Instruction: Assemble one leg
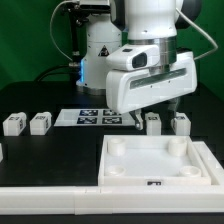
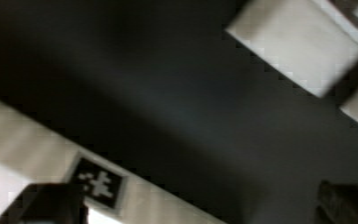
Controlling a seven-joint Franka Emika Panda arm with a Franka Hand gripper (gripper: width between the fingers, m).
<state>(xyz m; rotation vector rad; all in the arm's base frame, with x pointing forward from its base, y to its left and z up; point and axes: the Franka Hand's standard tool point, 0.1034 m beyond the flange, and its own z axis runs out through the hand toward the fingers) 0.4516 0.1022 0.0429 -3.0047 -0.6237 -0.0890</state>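
Note:
Several small white legs stand on the black table. Two are at the exterior view's left (image 1: 13, 124) (image 1: 40, 122), and two are side by side further right (image 1: 152, 122) (image 1: 181, 122). My gripper (image 1: 152, 111) hangs just above and behind the right pair, touching neither. The large white tray-like panel (image 1: 200, 160) lies in front of them. In the blurred wrist view my gripper (image 2: 194, 206) is open, with dark table and part of a white surface between the fingertips (image 2: 51, 202). The white surface with a marker tag (image 2: 101, 184) lies beside one finger. I cannot tell which part it is.
The marker board (image 1: 95, 117) lies flat between the two pairs of legs. A long white wall (image 1: 50, 195) runs along the front edge. The robot base (image 1: 100, 45) stands behind. A white shape (image 2: 309, 40) shows at the wrist view's corner.

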